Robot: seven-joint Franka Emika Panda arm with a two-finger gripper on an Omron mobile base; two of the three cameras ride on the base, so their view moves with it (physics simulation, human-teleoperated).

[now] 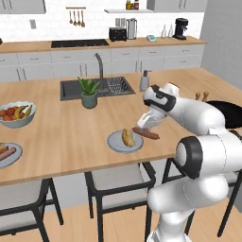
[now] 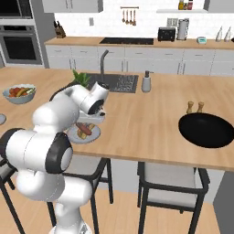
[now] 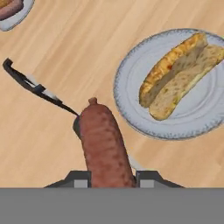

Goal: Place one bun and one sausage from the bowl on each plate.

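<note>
Your gripper (image 3: 109, 177) has its jaws clamped on a sausage (image 3: 104, 144), just beside the plate (image 3: 131, 65) holding a bun (image 3: 181, 72).

Non-task clutter on the island and back counter

Fruit bowl (image 1: 17, 115) at the island's left edge, potted plant (image 1: 88, 92) beside sink (image 1: 97, 88), soap dispenser (image 1: 144, 81) just right of it, two shakers (image 2: 195, 107) near the right end; toaster (image 1: 117, 33) and coffee machine (image 1: 180, 28) on the back counter.

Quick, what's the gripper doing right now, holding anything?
Gripper: jaws shut on the sausage, beside the plate with the bun.
</note>
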